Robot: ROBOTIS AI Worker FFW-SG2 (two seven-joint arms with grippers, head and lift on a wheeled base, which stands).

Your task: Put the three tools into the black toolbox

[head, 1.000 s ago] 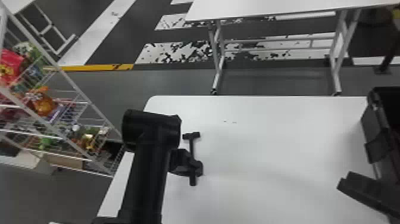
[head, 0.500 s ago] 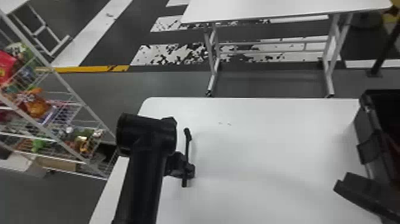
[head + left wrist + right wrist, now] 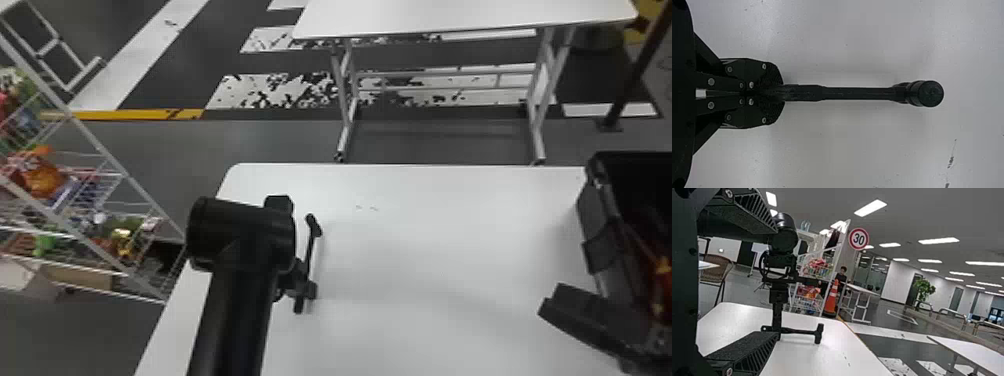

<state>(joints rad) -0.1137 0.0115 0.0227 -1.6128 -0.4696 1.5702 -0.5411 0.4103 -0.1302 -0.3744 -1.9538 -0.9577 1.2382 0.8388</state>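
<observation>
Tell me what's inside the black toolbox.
Inside the toolbox, a reddish thing with orange-yellow patches shows; I can't tell what it is. The rest is too dark to make out, the right gripper covers part of the near end, and the right side is cut off.

Indoor hall: road sign (image 3: pixel 858 239), traffic cone (image 3: pixel 831 301)

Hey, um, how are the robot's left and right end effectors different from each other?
The left end effector is shut on the hammer, while the right end effector is open with nothing between its fingers. In the head view, the left one is over the left part of the white table, whereas the right one is at the right, by the black toolbox. Both are black, with two fingers.
</observation>
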